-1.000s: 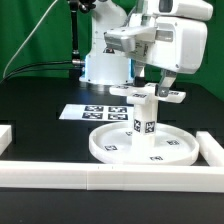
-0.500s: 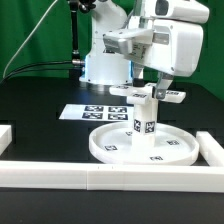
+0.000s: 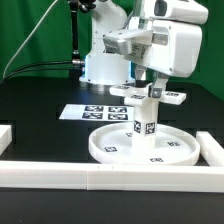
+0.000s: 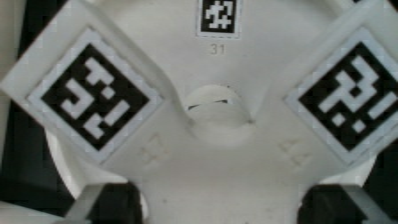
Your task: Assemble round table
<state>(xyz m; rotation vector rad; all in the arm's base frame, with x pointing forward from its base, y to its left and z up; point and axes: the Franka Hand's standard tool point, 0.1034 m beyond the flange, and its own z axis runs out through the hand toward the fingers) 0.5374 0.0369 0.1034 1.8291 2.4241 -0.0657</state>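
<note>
While the white border rails (image 3: 60, 177) run along the counter's near edge, the round disc (image 3: 143, 146) lies just behind them, toward the near right corner, with the short leg (image 3: 144, 118) standing upright at its middle. On top of the leg sits the cross-shaped base piece (image 3: 150, 94), and the gripper (image 3: 153, 88) reaches down over it. In the wrist view the base piece (image 4: 210, 110) fills the picture and the dark fingertips (image 4: 111, 200) flank one of its arms, and they have closed on it.

My judgement is that the base is being seated or turned onto the leg; doing it well means keeping the leg vertical, the cross level and centred, and the disc from sliding.

Farther back the marker board (image 3: 92, 111) lies flat on the black counter, then the arm's white pedestal (image 3: 103, 66), then a green curtain (image 3: 35, 30).
</note>
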